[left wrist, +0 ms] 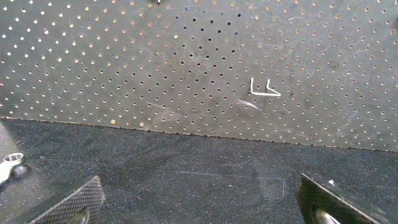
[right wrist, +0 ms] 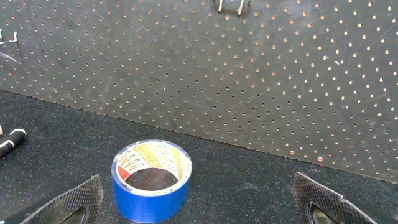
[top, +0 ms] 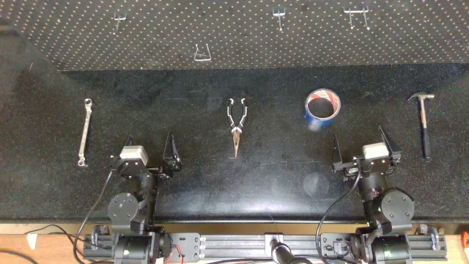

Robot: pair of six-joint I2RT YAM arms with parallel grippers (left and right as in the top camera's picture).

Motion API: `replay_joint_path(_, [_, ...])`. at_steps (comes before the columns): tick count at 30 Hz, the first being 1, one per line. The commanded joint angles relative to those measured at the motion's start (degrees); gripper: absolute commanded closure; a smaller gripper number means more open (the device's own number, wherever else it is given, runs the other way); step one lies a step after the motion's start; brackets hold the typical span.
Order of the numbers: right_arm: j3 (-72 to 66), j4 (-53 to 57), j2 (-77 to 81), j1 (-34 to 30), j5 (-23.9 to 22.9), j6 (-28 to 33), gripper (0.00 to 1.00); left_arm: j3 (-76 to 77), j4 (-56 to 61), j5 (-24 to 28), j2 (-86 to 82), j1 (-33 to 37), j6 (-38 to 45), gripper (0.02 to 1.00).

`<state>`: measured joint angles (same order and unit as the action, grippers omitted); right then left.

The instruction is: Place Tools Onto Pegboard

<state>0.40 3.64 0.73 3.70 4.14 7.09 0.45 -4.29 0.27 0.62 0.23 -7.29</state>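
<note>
On the black mat lie a silver wrench (top: pixel 85 133) at the left, needle-nose pliers (top: pixel 236 125) in the middle, a roll of blue tape (top: pixel 322 107) and a hammer (top: pixel 423 123) at the right. The pegboard (top: pixel 234 29) stands at the back with wire hooks (top: pixel 203 53). My left gripper (top: pixel 149 150) is open near the front edge, right of the wrench, whose end (left wrist: pixel 11 164) it sees. My right gripper (top: pixel 363 149) is open in front of the tape (right wrist: pixel 151 180). Neither holds anything.
More hooks hang on the pegboard at the upper left (top: pixel 119 20), upper middle (top: pixel 278 15) and upper right (top: pixel 356 15). One hook (left wrist: pixel 264 90) faces the left wrist camera. A pliers handle tip (right wrist: pixel 12 142) lies near the tape. The arm bases stand along the front rail.
</note>
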Motion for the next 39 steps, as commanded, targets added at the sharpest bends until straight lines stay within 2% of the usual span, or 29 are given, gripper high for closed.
replay_joint_path(1, [-0.17, 0.37, -0.68, -0.35, -0.72, -1.07, 0.012, -0.13, -0.26, 0.42, -0.44, -0.61, 0.72, 0.023])
replay_joint_path(10, [-0.17, 0.37, -0.68, -0.35, -0.72, -1.07, 0.012, -0.13, 0.09, 0.46, 0.83, -0.61, 0.76, 0.023])
replay_joint_path(12, [-0.17, 0.37, -0.68, -0.35, -0.72, -1.07, 0.012, 3.26, 0.02, -0.24, 12.26, -0.15, 11.89, 0.023])
replay_joint_path(14, [-0.17, 0.37, -0.68, -0.35, -0.72, -1.07, 0.012, 10.56, 0.0, -1.75, 23.89, 3.8, 12.74, 0.025])
replay_joint_path(15, [-0.17, 0.37, -0.68, -0.35, -0.72, -1.07, 0.012, 17.27, -0.61, -1.77, 32.41, 8.92, 12.87, 0.025])
replay_joint_path(16, [-0.17, 0.37, -0.68, -0.35, -0.72, -1.07, 0.012, 23.93, -4.33, -2.19, 39.93, 13.84, 18.78, 0.025])
replay_joint_path(17, [-0.17, 0.37, -0.68, -0.35, -0.72, -1.07, 0.012, 29.59, -9.03, -3.89, 46.88, 17.4, 24.96, 0.025])
replay_joint_path(18, [-0.17, 0.37, -0.68, -0.35, -0.72, -1.07, 0.012, 39.47, -18.43, -12.94, 60.46, 20.98, 31.69, 0.025])
replay_joint_path(19, [-0.17, 0.37, -0.68, -0.35, -0.72, -1.07, 0.012, 45.44, -26.56, -13.18, 69.99, 22.69, 36.65, 0.025])
replay_joint_path(21, [-0.17, 0.37, -0.68, -0.35, -0.72, -1.07, 0.012, 54.97, -38.66, -11.89, 84.91, 26.73, 36.09, 0.025])
replay_joint_path(22, [-0.17, 0.37, -0.68, -0.35, -0.72, -1.07, 0.012, 59.21, -41.88, -7.85, 90.47, 30.36, 36.04, 0.025])
replay_joint_path(26, [-0.17, 0.37, -0.68, -0.35, -0.72, -1.07, 0.012, 66.4, -41.16, 3.78, 98.51, 41.09, 33.27, 0.025])
replay_joint_path(33, [-0.17, 0.37, -0.68, -0.35, -0.72, -1.07, 0.012, 66.55, -37.7, 5.62, 104.83, 41.38, 38.42, 0.018])
replay_joint_path(37, [-0.17, 0.37, -0.68, -0.35, -0.72, -1.07, 0.012, 66.55, -38.03, 5.57, 106.68, 41.38, 39.8, 0.112])
replay_joint_path(39, [-0.17, 0.37, -0.68, -0.35, -0.72, -1.07, 0.014, 66.53, -39.41, 5.55, 107.56, 41.38, 43.39, 0.522])
